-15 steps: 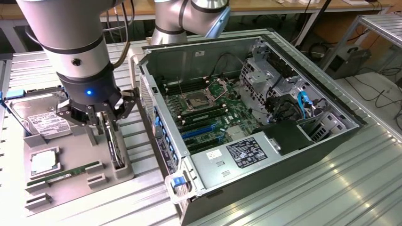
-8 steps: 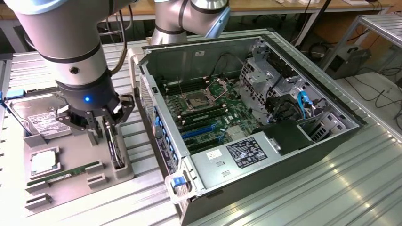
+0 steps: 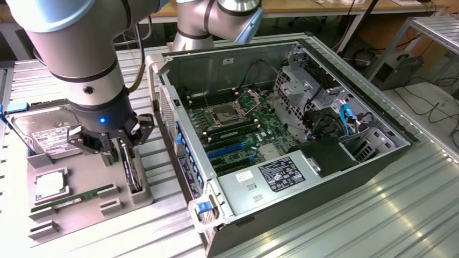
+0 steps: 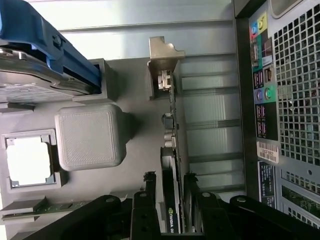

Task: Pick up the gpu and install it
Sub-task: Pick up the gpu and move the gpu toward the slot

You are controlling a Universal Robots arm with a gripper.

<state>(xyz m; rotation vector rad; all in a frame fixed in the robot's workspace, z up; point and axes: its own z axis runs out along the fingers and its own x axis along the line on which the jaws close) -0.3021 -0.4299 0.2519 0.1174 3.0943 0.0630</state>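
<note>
Bright, even light gives soft shadows; the ribbed desk [image 3: 387,215] shines pale, and in the wrist view the square chip [image 4: 27,160] is washed out white.

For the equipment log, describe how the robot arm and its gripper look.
The arm is built of thick silver-grey cylindrical segments with pale blue bands at the joints. A black cable runs down beside it. Its wrist end is black, with a small blue light glowing. The gripper is black, with jointed, bolted linkage fingers.
</note>
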